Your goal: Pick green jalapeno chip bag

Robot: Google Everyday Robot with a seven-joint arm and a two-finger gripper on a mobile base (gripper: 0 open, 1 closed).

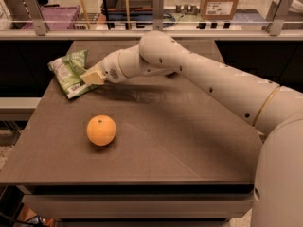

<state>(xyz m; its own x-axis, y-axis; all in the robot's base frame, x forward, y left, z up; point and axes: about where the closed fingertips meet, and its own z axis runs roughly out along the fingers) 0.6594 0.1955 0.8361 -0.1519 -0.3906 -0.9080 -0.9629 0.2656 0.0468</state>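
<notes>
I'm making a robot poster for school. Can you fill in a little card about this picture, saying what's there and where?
bag: green and crinkly, back left of the table
gripper: at the bag's right edge, touching it
arm: white, reaching in from the right
orange: front left, alone, apart from the bag
table: brown
behind: box past the rail

one view | high behind arm (213, 84), facing down over table (180, 145) | close | tool (91, 76) upper-left on green jalapeno chip bag (67, 72)
</notes>
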